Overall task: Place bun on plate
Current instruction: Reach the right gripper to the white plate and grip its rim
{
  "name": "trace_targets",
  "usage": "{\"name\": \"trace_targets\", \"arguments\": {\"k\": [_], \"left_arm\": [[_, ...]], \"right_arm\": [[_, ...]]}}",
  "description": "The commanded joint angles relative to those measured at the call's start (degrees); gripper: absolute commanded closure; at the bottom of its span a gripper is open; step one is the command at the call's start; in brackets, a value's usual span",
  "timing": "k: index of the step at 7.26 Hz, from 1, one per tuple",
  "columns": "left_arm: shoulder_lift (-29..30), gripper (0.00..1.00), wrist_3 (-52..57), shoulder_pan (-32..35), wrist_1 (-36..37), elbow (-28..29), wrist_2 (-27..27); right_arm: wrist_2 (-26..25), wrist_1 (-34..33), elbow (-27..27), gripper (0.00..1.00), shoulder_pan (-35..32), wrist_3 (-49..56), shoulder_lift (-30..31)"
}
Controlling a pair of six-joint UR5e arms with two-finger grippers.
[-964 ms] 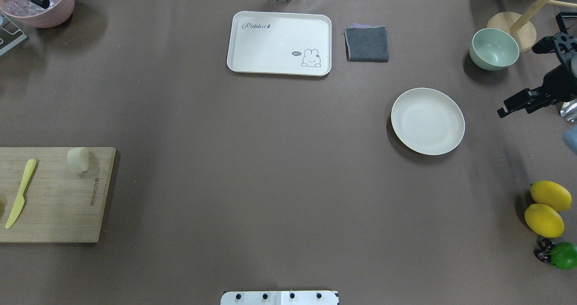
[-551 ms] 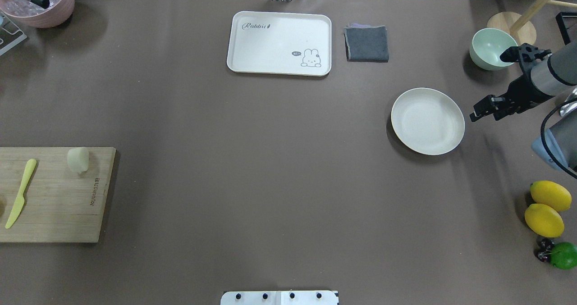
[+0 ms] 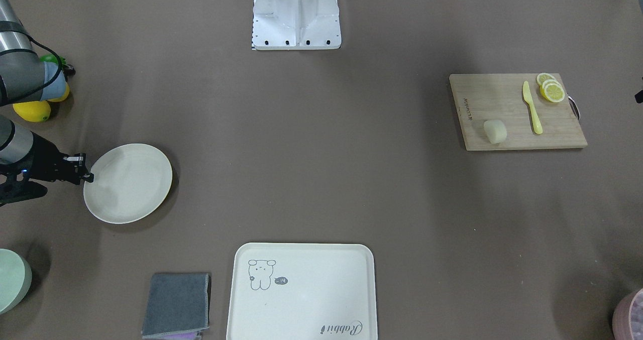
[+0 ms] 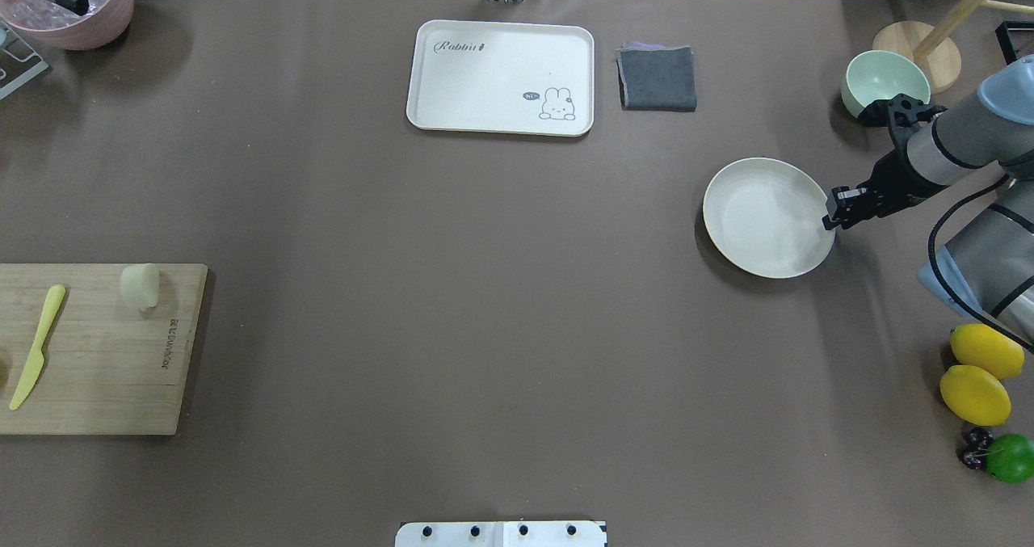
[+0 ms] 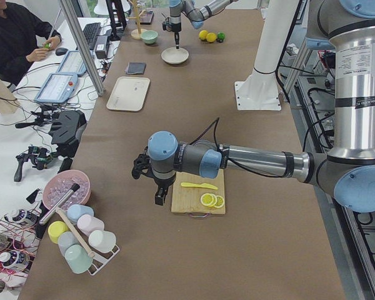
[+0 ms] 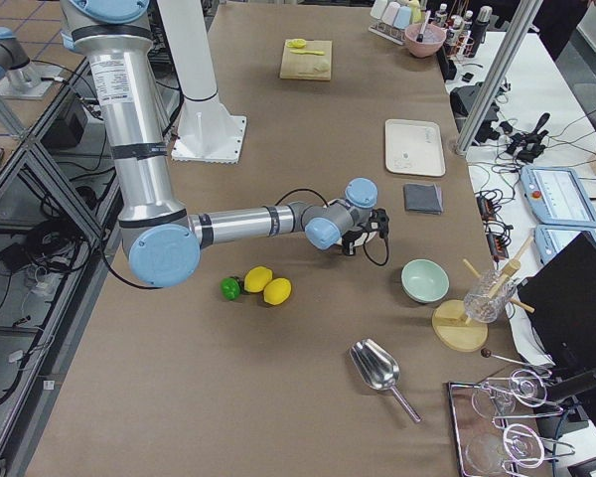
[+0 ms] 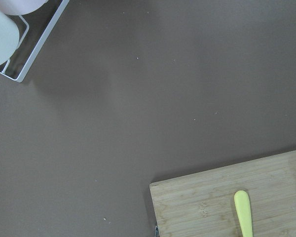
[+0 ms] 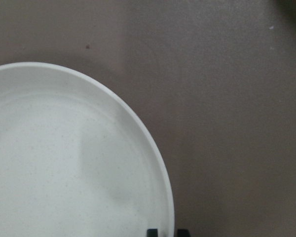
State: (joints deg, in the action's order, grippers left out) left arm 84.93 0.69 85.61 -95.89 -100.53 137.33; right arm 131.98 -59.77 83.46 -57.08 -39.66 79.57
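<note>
The bun [image 4: 139, 287] is a pale lump on the wooden cutting board [image 4: 105, 369] at the table's left, also seen in the front view [image 3: 495, 131]. Far to the right lies the round cream plate [image 4: 763, 217], with nothing on it. My right gripper [image 4: 831, 212] points down at its right rim. In the right wrist view the rim [image 8: 164, 187] runs between two dark fingertips [image 8: 152, 231] set close together, and the gripper is still closing on the rim. My left gripper [image 5: 157, 199] hangs beside the board's outer end, and I cannot tell whether it is open or shut.
On the board lie a yellow knife [image 4: 36, 345] and lemon slices [image 3: 551, 89]. A rabbit tray [image 4: 501, 77] and grey cloth [image 4: 657, 78] sit at the back, and a mint bowl [image 4: 880, 82] stands behind the right gripper. Lemons [image 4: 981, 373] and a lime [image 4: 1010, 458] lie front right.
My right arm has come in from the table's right edge, leftward and down to the plate's right rim. The plate has shifted very slightly to the right. The bun has not moved.
</note>
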Motion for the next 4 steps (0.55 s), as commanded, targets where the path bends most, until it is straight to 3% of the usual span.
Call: {"name": "trace_targets", "arguments": {"k": [1,3,4], "left_arm": [[-0.12,0.02,-0.08,0.0,0.0,0.07,-0.04],[-0.21,0.02,-0.08,0.0,0.0,0.16,0.04],[-0.29,0.02,-0.08,0.0,0.0,0.16,0.04]], "right_arm": [[0.03,0.01,-0.05,1.0,0.13,-0.06,-0.29],[1.77,0.01,2.48,1.0,0.04,-1.54,-0.73],[3.7,0.01,3.89,1.0,0.3,-9.39,-4.47]]}}
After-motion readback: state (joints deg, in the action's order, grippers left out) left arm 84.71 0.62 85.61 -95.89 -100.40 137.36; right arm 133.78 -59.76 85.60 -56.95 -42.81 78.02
